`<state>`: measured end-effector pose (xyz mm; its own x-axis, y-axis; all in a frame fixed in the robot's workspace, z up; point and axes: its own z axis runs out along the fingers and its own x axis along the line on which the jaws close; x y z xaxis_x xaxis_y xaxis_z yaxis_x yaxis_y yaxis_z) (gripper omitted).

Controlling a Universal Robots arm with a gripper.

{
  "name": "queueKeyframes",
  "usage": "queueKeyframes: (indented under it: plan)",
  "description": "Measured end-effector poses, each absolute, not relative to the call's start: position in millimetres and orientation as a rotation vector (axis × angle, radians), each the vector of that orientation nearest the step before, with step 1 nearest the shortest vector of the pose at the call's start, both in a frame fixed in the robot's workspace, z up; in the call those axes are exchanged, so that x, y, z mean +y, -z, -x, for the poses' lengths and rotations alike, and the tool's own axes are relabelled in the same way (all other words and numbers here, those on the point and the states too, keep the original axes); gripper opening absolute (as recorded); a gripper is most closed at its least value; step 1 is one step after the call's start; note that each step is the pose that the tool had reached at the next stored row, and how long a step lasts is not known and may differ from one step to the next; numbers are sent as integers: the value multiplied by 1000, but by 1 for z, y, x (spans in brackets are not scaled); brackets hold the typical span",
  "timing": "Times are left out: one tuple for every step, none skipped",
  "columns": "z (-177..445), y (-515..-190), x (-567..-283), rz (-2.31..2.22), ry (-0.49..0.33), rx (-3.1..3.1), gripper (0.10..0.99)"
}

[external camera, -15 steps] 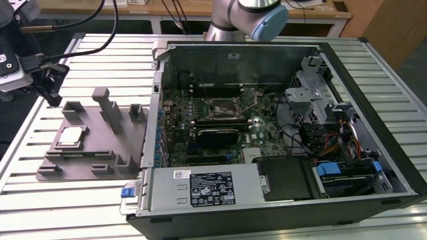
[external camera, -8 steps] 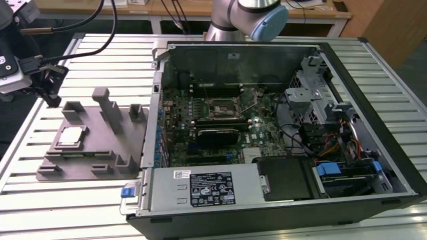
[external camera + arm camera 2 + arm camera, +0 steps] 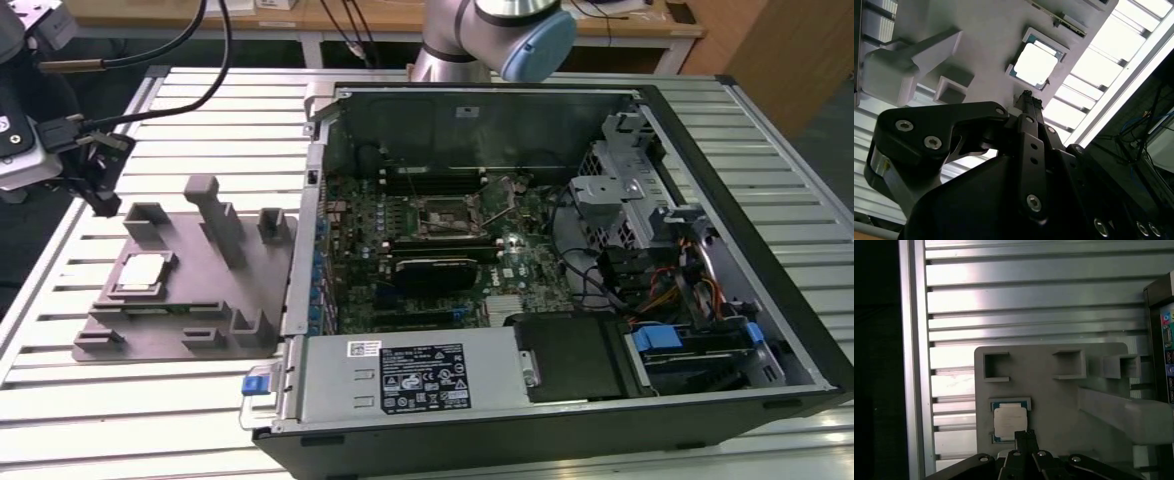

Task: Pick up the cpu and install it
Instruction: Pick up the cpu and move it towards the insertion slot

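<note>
Hovering the end effector (image 3: 1027, 96), pressed together and pinching nothing, over the cpu (image 3: 1035, 65) lying in its pocket near the edge of the grey fixture (image 3: 989, 30) on the bench (image 3: 1029, 305); pickup pending, probably requiring spreading first.

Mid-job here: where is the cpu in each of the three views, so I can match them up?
Exterior view: the cpu sits on the grey plate, to the exterior view's left of the computer case.
First wrist view: the cpu lies seated on that plate, just beyond the tool.
Second wrist view: the cpu lies just beyond the tool.
Shared landmark: the grey plate.
</note>
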<state>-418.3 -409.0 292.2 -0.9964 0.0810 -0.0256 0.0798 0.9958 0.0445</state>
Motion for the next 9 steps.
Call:
queueKeyframes:
  plan:
    - [419,-292,-409,-125,-68,3111,106]
    - [419,-291,-409,-125,-68,3111,106]
    - [420,-291,-409,-125,-68,3111,106]
    - [420,-290,-409,-125,-68,3111,106]
    - [421,-289,-409,-125,-68,3111,106]
    - [421,-289,-409,-125,-68,3111,106]
    - [421,-288,-409,-125,-67,3111,106]
    - [422,-287,-409,-125,-67,3111,106]
    - [422,-287,-409,-125,-68,3111,106]
